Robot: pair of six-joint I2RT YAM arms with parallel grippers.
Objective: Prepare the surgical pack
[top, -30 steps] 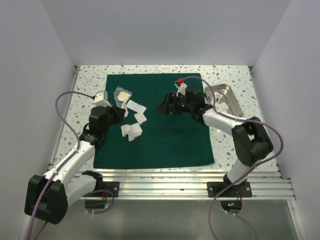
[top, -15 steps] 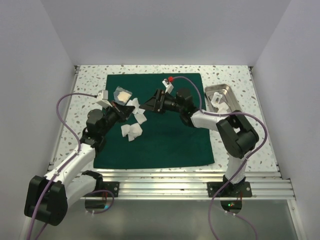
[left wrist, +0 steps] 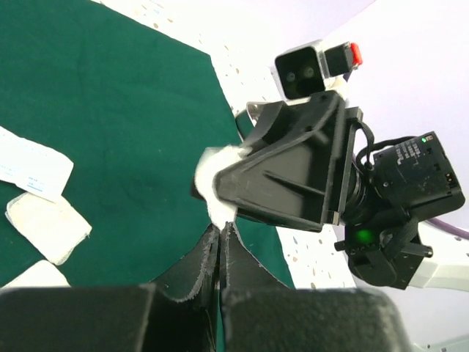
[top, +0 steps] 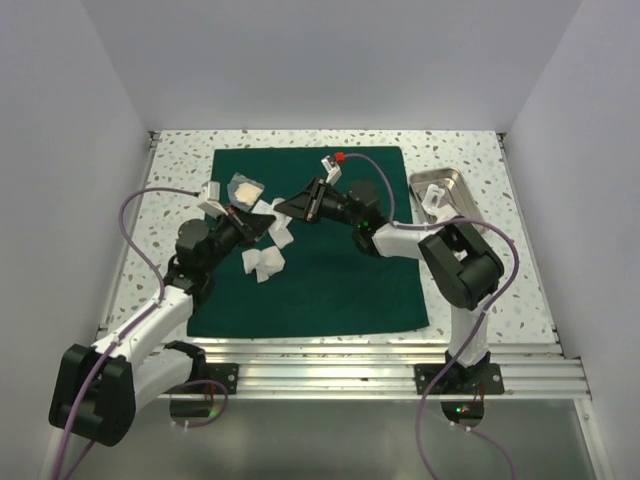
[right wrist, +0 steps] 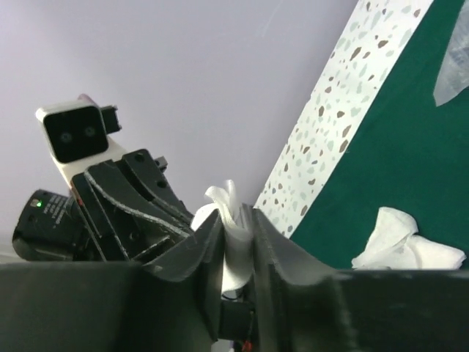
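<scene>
The surgical pack is a dark green drape [top: 330, 270] spread flat on the table, also seen in the left wrist view [left wrist: 110, 110]. My two grippers meet tip to tip above its upper left part. The left gripper [top: 262, 224] is shut, its tips [left wrist: 220, 229] pinching the lower edge of a white gauze piece [left wrist: 212, 183]. The right gripper [top: 283, 208] is shut on the same gauze [right wrist: 223, 196], which stands crumpled between its fingers [right wrist: 236, 214]. Both grippers hold the gauze off the drape.
Several loose white gauze packets lie on the drape's left part [top: 263, 263], with a tan-faced one [top: 245, 190] near its back edge. A shiny steel tray [top: 462, 212] with a white piece inside sits to the right of the drape. White walls enclose the table.
The right arm swung left across the drape to the left gripper and closed its open jaws on the gauze. The left gripper shifted slightly right, still shut.
</scene>
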